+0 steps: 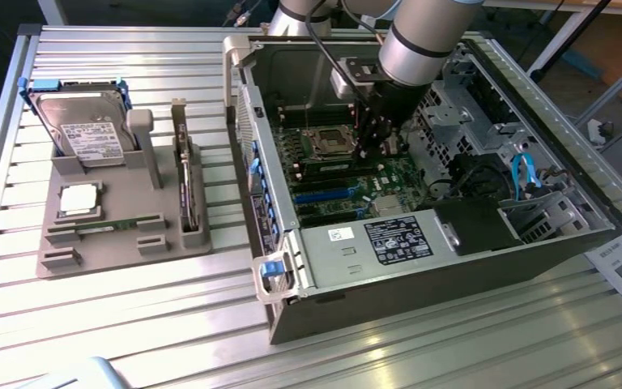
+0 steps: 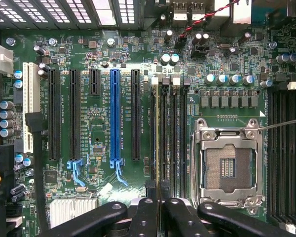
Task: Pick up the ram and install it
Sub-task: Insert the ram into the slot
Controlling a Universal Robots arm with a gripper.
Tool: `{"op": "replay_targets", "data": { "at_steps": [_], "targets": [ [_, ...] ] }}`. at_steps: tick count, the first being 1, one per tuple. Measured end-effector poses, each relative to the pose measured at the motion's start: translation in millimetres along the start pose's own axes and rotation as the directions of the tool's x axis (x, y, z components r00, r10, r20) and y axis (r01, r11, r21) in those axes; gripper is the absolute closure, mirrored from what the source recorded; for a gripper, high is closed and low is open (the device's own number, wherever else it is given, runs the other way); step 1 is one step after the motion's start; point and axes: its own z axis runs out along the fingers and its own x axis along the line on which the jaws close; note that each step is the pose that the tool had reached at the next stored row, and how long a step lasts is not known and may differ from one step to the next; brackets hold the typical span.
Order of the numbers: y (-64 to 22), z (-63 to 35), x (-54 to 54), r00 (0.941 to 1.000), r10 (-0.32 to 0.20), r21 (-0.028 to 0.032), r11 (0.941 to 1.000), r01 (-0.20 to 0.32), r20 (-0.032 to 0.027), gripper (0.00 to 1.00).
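The open computer case (image 1: 452, 275) is lying on its side on the slatted table (image 1: 127, 324), and the arm (image 1: 419, 40) is reaching down into it. Inside the case, the gripper (image 1: 374, 150) is hanging over the motherboard (image 1: 371, 182), just beside the processor socket (image 1: 327, 139).

In the wrist view the ram (image 2: 161, 133) is showing edge-on as a thin yellow-green line. It is standing in the row of memory slots between the processor socket (image 2: 227, 168) and the blue slot (image 2: 114, 113). I cannot tell if it is sitting fully in its slot or a little above it. The gripper (image 2: 160, 200) is closing on the near end of the ram, with its two fingers (image 2: 145, 217) drawn almost together and only a narrow slit between them. The socket is showing its bare contact field under a metal frame.

Toward the exterior view's left, a grey tray (image 1: 117, 251) is sitting on the table, well apart from the gripper. It is holding a hard drive (image 1: 84, 121) leaning at the back, a square silver processor chip (image 1: 78, 198) lying flat, and a dark expansion card (image 1: 187, 186) standing on edge. A narrow green strip (image 1: 117, 222) is also lying in a front groove of the tray. What it is, I cannot tell.
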Motion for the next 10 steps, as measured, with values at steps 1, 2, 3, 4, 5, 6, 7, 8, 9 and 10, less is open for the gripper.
{"op": "replay_targets", "data": {
  "at_steps": [1,2,3,4,5,6,7,8,9,10],
  "targets": [
    [0.0,0.0,0.0,1.0,0.0,0.0,1.0,0.0,0.0,0.88],
    [0.0,0.1,0.0,1.0,0.0,0.0,1.0,0.0,0.0,0.88],
    [-0.1,0.2,0.0,1.0,0.0,0.0003,1.0,0.0,-0.0001,0.88],
    [-0.1,0.3,0.0,1.0,0.0,0.0008,1.0,0.0,-0.0001,0.88],
    [-0.1,0.4,0.0,1.0,0.0,0.001,1.0,0.0,-0.0002,0.88],
    [0.0,0.5,0.0,1.0,0.0,0.0012,1.0,0.0,-0.0001,0.88],
    [0.0,0.6,0.0,1.0,0.0,0.0013,1.0,0.0,0.0,0.88],
    [0.0,0.6,0.0,1.0,0.0,0.0014,1.0,0.0,0.0,0.88],
    [0.1,0.7,0.0,1.0,0.0,0.0014,1.0,0.0,0.0,0.88],
    [0.1,0.9,0.0,1.0,0.0,0.0015,1.0,0.0,0.0001,0.88]
  ]
}}
